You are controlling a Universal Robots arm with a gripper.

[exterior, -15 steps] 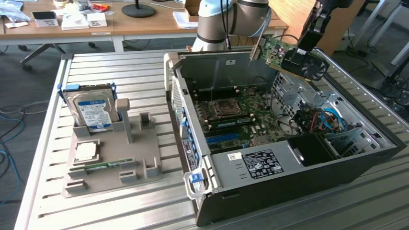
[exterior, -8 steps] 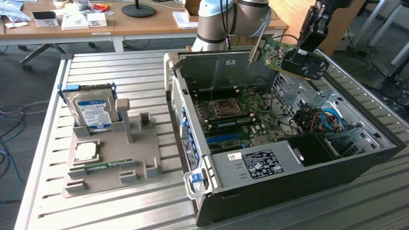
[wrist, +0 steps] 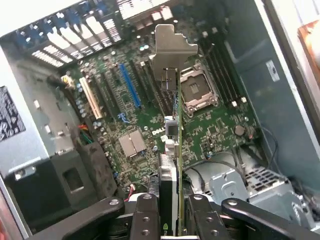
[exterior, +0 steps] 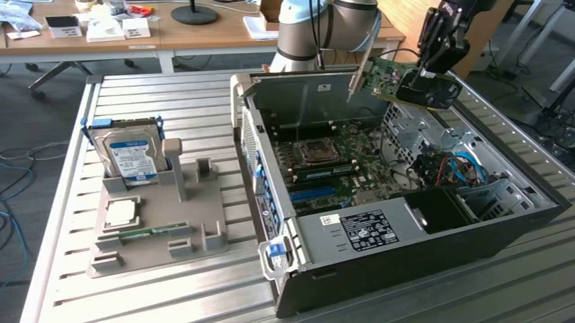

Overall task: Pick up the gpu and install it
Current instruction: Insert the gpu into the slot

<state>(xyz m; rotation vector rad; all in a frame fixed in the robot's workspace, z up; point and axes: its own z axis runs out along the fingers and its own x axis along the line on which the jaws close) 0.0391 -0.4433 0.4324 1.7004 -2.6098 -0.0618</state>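
So | gripper (exterior: pixel 429 75) clamped on the gpu (exterior: pixel 386 73), upper right of exterior frame | card hangs edge-first over the motherboard (wrist: pixel 215 125), probably lining up a slot

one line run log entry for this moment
end effector: shut on gpu | gpu: held above open computer case, not seated in motherboard | hard drive: upright in grey holder

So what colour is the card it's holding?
Green card, black fan; clearest in the exterior view.
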